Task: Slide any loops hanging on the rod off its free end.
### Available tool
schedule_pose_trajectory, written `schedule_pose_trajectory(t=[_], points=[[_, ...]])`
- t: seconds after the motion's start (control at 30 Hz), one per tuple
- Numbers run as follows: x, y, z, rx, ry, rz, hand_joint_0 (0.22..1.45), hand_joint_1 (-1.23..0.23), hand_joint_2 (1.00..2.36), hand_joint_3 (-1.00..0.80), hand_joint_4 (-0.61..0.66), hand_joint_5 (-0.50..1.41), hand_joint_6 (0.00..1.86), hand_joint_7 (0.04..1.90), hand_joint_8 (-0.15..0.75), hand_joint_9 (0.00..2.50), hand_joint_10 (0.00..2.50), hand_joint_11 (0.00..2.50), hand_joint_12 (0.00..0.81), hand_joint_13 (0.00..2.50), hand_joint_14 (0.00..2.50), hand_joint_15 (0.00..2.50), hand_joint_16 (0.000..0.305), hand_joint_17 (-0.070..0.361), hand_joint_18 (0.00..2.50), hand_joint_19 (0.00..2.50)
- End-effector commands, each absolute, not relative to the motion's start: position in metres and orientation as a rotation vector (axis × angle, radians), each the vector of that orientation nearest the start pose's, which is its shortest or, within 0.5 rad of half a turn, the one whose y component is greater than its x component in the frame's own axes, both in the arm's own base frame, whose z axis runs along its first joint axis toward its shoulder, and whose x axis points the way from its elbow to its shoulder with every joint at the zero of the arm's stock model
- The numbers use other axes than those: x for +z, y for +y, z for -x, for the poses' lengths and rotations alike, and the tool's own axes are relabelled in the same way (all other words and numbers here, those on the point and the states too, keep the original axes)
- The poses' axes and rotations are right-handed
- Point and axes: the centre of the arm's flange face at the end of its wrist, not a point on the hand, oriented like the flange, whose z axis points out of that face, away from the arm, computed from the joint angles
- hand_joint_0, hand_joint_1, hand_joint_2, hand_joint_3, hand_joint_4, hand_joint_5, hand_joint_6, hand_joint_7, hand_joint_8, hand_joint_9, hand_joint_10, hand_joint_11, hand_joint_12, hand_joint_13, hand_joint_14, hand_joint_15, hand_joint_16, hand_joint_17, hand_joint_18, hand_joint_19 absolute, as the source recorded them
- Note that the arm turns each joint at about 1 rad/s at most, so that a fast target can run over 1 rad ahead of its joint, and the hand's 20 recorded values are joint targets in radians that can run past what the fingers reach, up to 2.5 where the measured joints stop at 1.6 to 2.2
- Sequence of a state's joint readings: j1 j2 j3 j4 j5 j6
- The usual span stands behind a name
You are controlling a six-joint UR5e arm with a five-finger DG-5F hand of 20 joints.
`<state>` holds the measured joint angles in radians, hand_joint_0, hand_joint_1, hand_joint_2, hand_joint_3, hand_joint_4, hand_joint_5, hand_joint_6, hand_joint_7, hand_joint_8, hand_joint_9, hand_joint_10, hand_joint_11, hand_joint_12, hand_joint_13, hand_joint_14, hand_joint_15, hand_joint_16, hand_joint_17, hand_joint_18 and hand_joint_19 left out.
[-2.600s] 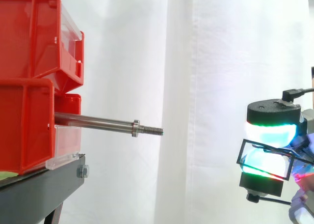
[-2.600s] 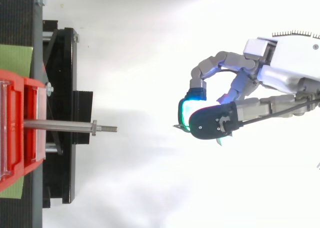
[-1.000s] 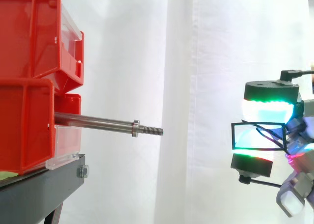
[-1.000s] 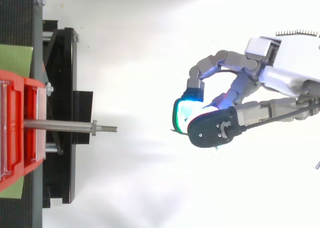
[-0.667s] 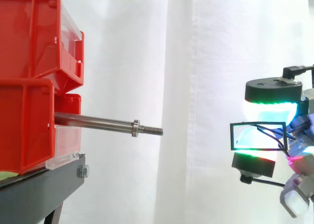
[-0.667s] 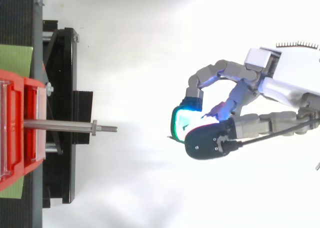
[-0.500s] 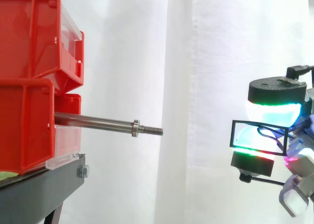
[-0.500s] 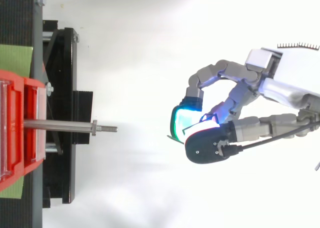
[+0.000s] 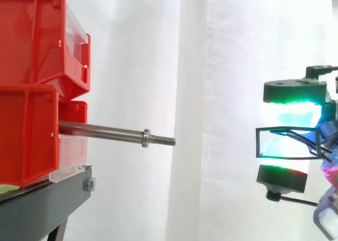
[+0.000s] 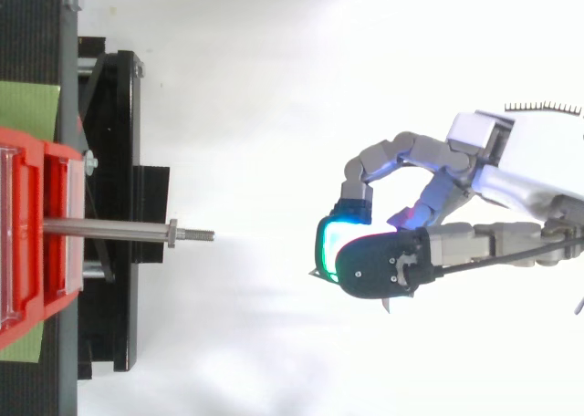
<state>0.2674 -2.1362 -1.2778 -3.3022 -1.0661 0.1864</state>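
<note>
A bare steel rod [image 9: 105,131] sticks out to the right from the red bins; its threaded free end [image 10: 199,235] carries no loop. Far to the right of it, my hand [image 10: 379,268] is shut on a thin black rectangular loop [image 9: 257,143], pinched between glowing green and cyan fingertips [image 9: 290,114]. In the side view the loop hangs at about the rod's height, slightly tilted. A wide gap of air lies between the loop and the rod's tip.
Two red bins [image 9: 31,40] are stacked on a black stand [image 9: 47,198] at the left. A white curtain [image 9: 211,66] hangs behind. Open space lies between the rod's tip and my hand.
My hand, still holding the loop, has drifted a little toward the lower edge of the top view. The loop's tilt has shifted slightly. The rod is unchanged.
</note>
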Motion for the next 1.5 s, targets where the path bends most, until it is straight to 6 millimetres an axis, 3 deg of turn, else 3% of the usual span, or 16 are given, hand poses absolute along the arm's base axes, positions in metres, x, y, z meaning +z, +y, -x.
schedule_pose_trajectory(t=[0.0, 0.2, 0.4, 0.57, 0.6, 0.63, 0.67, 0.7, 0.8, 0.97, 1.03, 1.17, 1.33, 1.4, 1.43, 1.47], points=[[0.288, 0.002, -0.666, 0.817, 1.240, -1.628, 0.60, -0.55, 1.01, -0.25, 0.06, -0.06, 0.78, 1.06, 0.294, 1.37, 0.02, 0.51, 0.350, 1.05, 0.01, 0.35, 0.052, 0.117, 1.04, 0.62], [0.288, 0.008, -0.666, 0.830, 1.235, -1.634, 0.60, -0.61, 1.01, -0.19, 0.07, -0.07, 0.77, 1.06, 0.304, 1.32, 0.02, 0.55, 0.370, 1.05, 0.01, 0.35, 0.055, 0.123, 1.07, 0.59], [0.288, 0.011, -0.666, 0.833, 1.239, -1.632, 0.60, -0.78, 1.01, -0.14, 0.08, -0.13, 0.87, 1.01, 0.318, 1.26, 0.02, 0.63, 0.383, 1.01, 0.01, 0.35, 0.056, 0.127, 1.05, 0.56], [0.288, 0.012, -0.665, 0.823, 1.250, -1.634, 0.59, -0.77, 1.01, -0.09, 0.02, -0.12, 0.88, 1.04, 0.313, 1.30, 0.02, 0.64, 0.383, 1.01, 0.01, 0.35, 0.057, 0.128, 1.06, 0.56], [0.289, 0.012, -0.663, 0.813, 1.260, -1.636, 0.52, -0.64, 1.26, -0.14, -0.02, -0.10, 0.87, 1.01, 0.315, 1.36, 0.02, 0.54, 0.409, 1.04, 0.01, 0.31, 0.065, 0.146, 1.14, 0.55], [0.288, 0.012, -0.662, 0.808, 1.264, -1.639, 0.50, -0.59, 1.37, -0.17, -0.04, -0.10, 0.87, 1.02, 0.314, 1.34, 0.02, 0.48, 0.407, 0.98, 0.01, 0.27, 0.066, 0.148, 1.13, 0.54], [0.288, 0.012, -0.662, 0.803, 1.268, -1.639, 0.46, -0.48, 1.60, -0.23, -0.05, -0.10, 0.87, 1.00, 0.314, 1.35, 0.01, 0.44, 0.407, 0.92, 0.01, 0.22, 0.066, 0.148, 1.10, 0.52], [0.287, 0.012, -0.660, 0.791, 1.278, -1.644, 0.44, -0.41, 1.73, -0.27, -0.05, -0.09, 0.86, 1.02, 0.315, 1.32, 0.01, 0.41, 0.405, 0.90, 0.01, 0.19, 0.066, 0.149, 1.09, 0.52], [0.293, 0.011, -0.656, 0.777, 1.291, -1.649, 0.43, -0.34, 1.79, -0.28, -0.06, -0.09, 0.83, 1.00, 0.310, 1.30, 0.01, 0.34, 0.396, 0.89, 0.01, 0.18, 0.065, 0.146, 1.06, 0.52], [0.311, 0.012, -0.647, 0.766, 1.298, -1.646, 0.45, -0.32, 1.77, -0.27, -0.03, -0.07, 0.78, 1.03, 0.311, 1.29, 0.01, 0.33, 0.399, 0.90, 0.01, 0.19, 0.064, 0.145, 1.06, 0.54], [0.317, 0.009, -0.644, 0.748, 1.292, -1.641, 0.44, -0.39, 1.76, -0.29, 0.00, -0.07, 0.77, 1.07, 0.323, 1.30, 0.01, 0.38, 0.413, 0.93, 0.01, 0.22, 0.067, 0.150, 1.09, 0.53], [0.329, 0.006, -0.640, 0.737, 1.272, -1.632, 0.48, -0.62, 1.45, -0.16, 0.05, -0.10, 0.82, 1.03, 0.333, 1.30, 0.02, 0.46, 0.422, 0.94, 0.01, 0.24, 0.067, 0.151, 1.10, 0.52], [0.330, 0.004, -0.639, 0.725, 1.269, -1.630, 0.51, -0.72, 1.38, -0.15, 0.09, -0.12, 0.86, 0.98, 0.336, 1.28, 0.02, 0.50, 0.419, 0.93, 0.01, 0.25, 0.066, 0.149, 1.09, 0.51], [0.328, 0.003, -0.640, 0.719, 1.272, -1.626, 0.55, -0.76, 1.20, -0.15, 0.10, -0.13, 0.87, 0.97, 0.329, 1.26, 0.02, 0.53, 0.413, 0.92, 0.01, 0.26, 0.064, 0.144, 1.07, 0.51], [0.330, 0.002, -0.639, 0.716, 1.273, -1.625, 0.59, -0.78, 1.04, -0.12, 0.09, -0.13, 0.87, 0.98, 0.325, 1.25, 0.02, 0.55, 0.408, 0.91, 0.01, 0.27, 0.063, 0.141, 1.06, 0.53], [0.328, 0.002, -0.639, 0.712, 1.276, -1.624, 0.60, -0.78, 1.00, -0.14, 0.09, -0.13, 0.87, 0.98, 0.324, 1.25, 0.02, 0.55, 0.401, 0.91, 0.01, 0.27, 0.062, 0.139, 1.04, 0.53]])
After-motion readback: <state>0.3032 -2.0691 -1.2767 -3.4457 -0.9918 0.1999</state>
